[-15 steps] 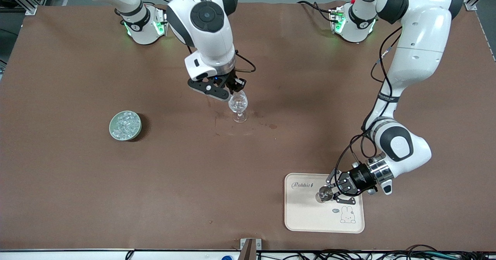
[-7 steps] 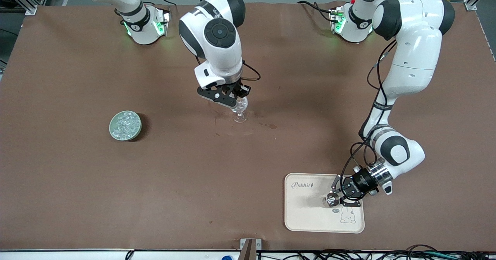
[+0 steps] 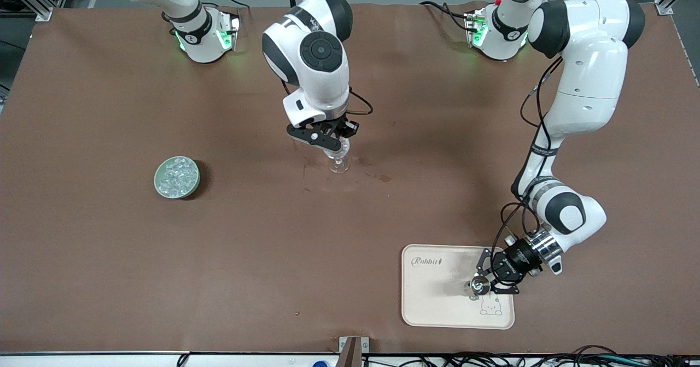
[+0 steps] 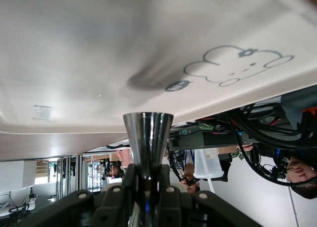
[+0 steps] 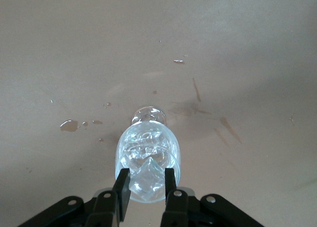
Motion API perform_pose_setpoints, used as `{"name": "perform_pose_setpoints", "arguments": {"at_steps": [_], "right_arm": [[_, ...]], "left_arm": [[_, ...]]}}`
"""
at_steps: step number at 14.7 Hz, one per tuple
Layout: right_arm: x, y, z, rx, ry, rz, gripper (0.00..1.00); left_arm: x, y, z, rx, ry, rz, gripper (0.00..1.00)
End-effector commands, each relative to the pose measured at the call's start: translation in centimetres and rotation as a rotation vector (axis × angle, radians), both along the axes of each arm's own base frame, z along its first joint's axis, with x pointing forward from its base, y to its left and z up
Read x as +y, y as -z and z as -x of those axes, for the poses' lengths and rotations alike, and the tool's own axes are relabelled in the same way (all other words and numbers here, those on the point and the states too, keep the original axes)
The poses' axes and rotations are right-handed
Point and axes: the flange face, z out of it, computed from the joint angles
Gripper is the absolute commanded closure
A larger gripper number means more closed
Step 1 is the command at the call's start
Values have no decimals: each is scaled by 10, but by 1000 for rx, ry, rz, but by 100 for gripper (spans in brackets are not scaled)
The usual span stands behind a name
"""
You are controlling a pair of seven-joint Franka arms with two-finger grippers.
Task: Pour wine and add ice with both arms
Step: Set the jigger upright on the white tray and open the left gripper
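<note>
A clear stemmed glass (image 3: 339, 162) stands mid-table with ice (image 5: 144, 146) inside it. My right gripper (image 3: 333, 146) hangs just over its mouth, shut on one chunk of ice (image 5: 147, 183). More ice fills a pale green bowl (image 3: 176, 177) toward the right arm's end of the table. My left gripper (image 3: 481, 285) is low over a cream tray (image 3: 432, 301), shut on the stem of a shiny metal cone-shaped cup (image 4: 148, 138). Wine is out of view.
Dark stains and droplets (image 3: 384, 178) mark the brown table beside the glass. The tray (image 4: 99, 48) lies near the table's front edge, toward the left arm's end, and bears a rabbit drawing (image 3: 491, 305). Cables run along the front edge.
My right gripper has come down toward the glass's mouth with the ice chunk. My left gripper has sunk toward the tray with the metal cup and slid toward the rabbit drawing.
</note>
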Motion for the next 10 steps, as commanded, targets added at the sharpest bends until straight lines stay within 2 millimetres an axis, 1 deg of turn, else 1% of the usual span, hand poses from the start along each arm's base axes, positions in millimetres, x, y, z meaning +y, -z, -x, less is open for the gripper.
{"name": "perform_pose_setpoints", "arguments": {"at_steps": [1, 2, 3, 4, 5, 8, 9, 10], "right_arm": [[0, 1, 1, 4, 17, -9, 89], [1, 1, 2, 7, 16, -7, 88], [-1, 1, 0, 6, 19, -7, 88], [0, 1, 1, 7, 18, -7, 88], [0, 1, 1, 8, 17, -6, 88], [-3, 2, -1, 10, 20, -4, 85], [-3, 2, -2, 10, 22, -4, 83], [-4, 2, -1, 11, 22, -3, 82]], "left_arm": [[5, 7, 3, -22, -4, -1, 96], [6, 12, 6, -11, -6, 1, 91], [7, 13, 7, -7, -24, 17, 81], [9, 12, 7, -3, -43, 34, 55], [9, 12, 8, -4, -47, 38, 1], [16, 6, 12, -1, -49, 32, 0], [24, 3, 15, 3, -47, 30, 0], [34, 4, 23, 15, -39, 33, 0]]}}
